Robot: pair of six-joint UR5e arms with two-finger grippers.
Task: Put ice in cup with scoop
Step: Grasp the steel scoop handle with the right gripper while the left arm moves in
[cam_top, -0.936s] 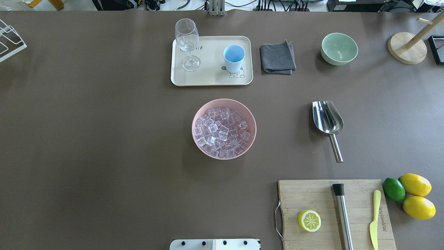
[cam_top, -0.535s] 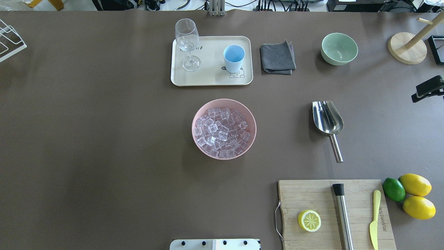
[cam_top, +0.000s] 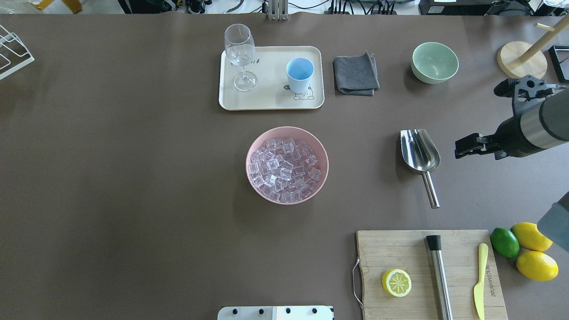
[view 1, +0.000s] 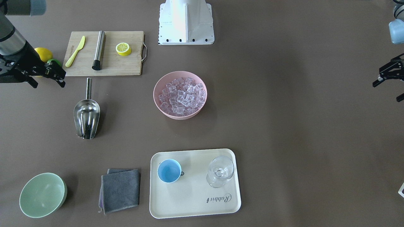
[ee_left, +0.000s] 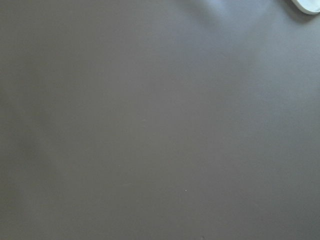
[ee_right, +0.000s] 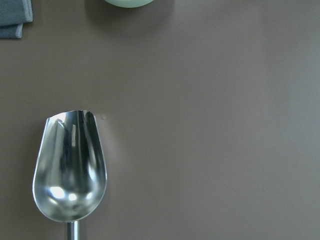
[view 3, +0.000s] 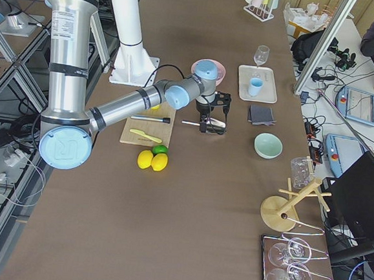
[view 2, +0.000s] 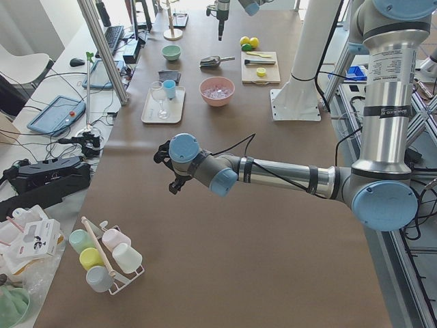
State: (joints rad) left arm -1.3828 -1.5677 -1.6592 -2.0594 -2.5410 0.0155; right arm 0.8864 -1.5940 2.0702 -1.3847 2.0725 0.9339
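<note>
The steel scoop [cam_top: 420, 151] lies on the table right of centre, trough towards the far side and handle towards the robot. It also shows in the right wrist view [ee_right: 70, 170]. The ice [cam_top: 284, 171] fills a pink bowl [cam_top: 250, 153] at the table's middle. The light-blue cup [cam_top: 300, 73] stands on a cream tray [cam_top: 271, 102] at the back and looks empty. My right gripper [cam_top: 482, 118] is open and empty, above the table just right of the scoop. My left gripper [view 1: 387, 91] looks open and empty, far off at the table's left end.
A stemmed glass [cam_top: 240, 55] shares the tray. A grey cloth [cam_top: 355, 73] and a pale-green bowl [cam_top: 434, 62] lie to the tray's right. The cutting board [cam_top: 400, 249] holds a lemon half, a steel rod [cam_top: 439, 275] and a yellow knife. Lemons and a lime [cam_top: 504, 242] lie beside it.
My right arm has come in from the right edge and moved left towards the scoop. Nothing on the table has moved.
</note>
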